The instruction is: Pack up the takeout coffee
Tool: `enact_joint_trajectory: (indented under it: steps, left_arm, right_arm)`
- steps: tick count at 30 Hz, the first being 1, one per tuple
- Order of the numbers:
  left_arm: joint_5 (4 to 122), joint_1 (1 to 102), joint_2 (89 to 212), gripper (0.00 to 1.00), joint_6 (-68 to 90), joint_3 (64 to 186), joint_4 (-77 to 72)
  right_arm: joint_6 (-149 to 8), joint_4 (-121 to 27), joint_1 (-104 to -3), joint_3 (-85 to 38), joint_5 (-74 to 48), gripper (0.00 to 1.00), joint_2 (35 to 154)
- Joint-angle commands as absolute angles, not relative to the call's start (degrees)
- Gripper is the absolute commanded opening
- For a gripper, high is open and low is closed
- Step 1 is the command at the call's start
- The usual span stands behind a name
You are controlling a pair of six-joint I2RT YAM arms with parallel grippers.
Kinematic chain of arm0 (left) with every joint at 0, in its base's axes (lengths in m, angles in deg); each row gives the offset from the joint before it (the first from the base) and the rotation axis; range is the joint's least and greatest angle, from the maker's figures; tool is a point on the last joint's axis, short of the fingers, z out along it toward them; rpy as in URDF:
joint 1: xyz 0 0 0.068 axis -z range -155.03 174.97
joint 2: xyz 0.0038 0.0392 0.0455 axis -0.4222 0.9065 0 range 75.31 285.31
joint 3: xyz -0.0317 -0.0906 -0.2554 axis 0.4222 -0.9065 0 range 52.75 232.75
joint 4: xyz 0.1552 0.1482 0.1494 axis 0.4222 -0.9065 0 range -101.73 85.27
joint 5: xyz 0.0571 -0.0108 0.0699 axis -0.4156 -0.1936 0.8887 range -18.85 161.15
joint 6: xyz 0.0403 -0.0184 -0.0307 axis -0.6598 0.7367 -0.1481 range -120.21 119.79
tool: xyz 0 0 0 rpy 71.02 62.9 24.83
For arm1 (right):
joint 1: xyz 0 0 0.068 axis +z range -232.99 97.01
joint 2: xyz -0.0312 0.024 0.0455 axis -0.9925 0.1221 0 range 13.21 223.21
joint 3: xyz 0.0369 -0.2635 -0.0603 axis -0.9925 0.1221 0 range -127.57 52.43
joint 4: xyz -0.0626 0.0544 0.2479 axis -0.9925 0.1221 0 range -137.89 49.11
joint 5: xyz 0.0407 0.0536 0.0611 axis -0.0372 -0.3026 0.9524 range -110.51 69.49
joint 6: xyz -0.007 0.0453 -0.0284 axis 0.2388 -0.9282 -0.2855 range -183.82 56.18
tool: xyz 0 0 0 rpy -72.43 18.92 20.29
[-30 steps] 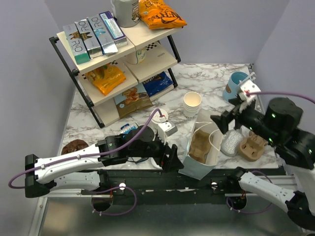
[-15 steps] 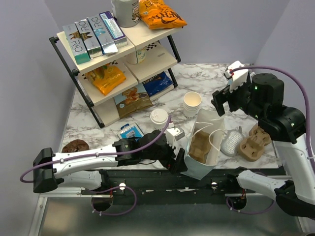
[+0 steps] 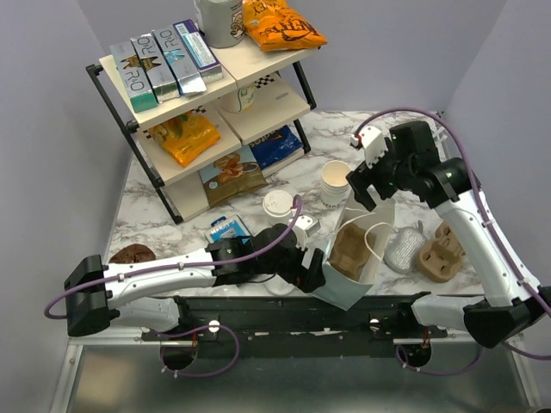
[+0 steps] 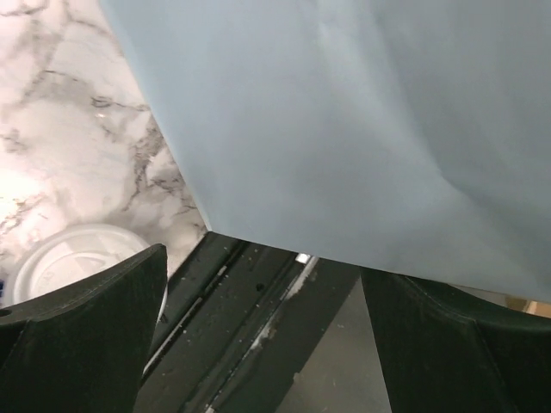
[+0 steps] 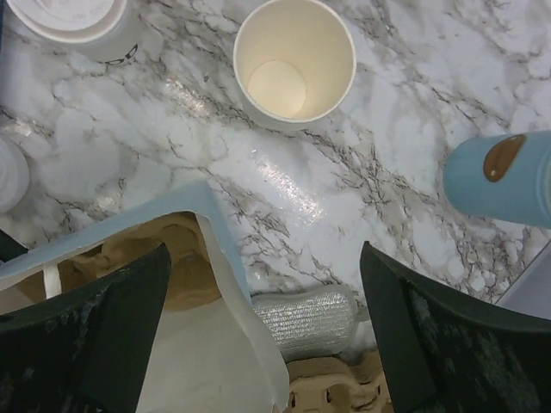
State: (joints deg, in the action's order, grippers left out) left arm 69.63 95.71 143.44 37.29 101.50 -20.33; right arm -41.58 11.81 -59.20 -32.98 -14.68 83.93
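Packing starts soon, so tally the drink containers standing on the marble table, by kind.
Lidded paper cup: 1
Lidless paper cup, maybe a stack: 1
Blue tumbler: 1
Total: 3

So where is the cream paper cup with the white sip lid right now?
In the top view, the lidded cream cup stands mid-table, left of the open lidless cup, outside the pale blue paper bag.
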Motion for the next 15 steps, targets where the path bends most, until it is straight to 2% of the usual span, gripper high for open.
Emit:
enact_joint_trajectory:
  steps: [1, 3, 6, 7, 9, 10, 13, 15]
  left_arm:
    - [71.7, 92.0, 143.0, 0.99, 37.5, 102.0, -19.5]
    - [71.2, 90.3, 142.6, 0.99, 37.2, 102.1, -18.5]
    - [69.0, 86.2, 141.8, 0.99, 35.9, 102.4, -16.9]
    - [68.3, 84.0, 141.8, 0.99, 35.7, 103.1, -16.9]
    - [67.3, 82.3, 141.7, 0.99, 34.7, 104.1, -17.4]
    - [67.3, 81.8, 141.5, 0.99, 34.3, 104.9, -17.6]
    - [67.5, 81.3, 139.7, 0.99, 33.3, 105.5, -18.2]
    - [67.5, 81.2, 137.8, 0.99, 33.3, 105.6, -19.1]
  right_arm:
    - [-38.8, 14.7, -60.0, -30.6, -8.6, 0.96, 85.1]
    - [-39.6, 14.1, -60.0, -27.9, -8.5, 0.93, 84.8]
    - [-43.9, 13.5, -60.4, -25.4, -11.8, 0.80, 84.7]
    - [-46.0, 13.3, -60.6, -23.8, -12.3, 0.65, 84.4]
    - [-49.0, 12.2, -61.1, -22.5, -14.6, 0.46, 83.2]
    - [-52.0, 12.2, -61.2, -22.1, -15.6, 0.32, 82.7]
    - [-55.5, 12.1, -61.4, -21.0, -16.0, 0.26, 79.8]
    - [-56.7, 13.0, -61.5, -21.9, -15.9, 0.26, 78.7]
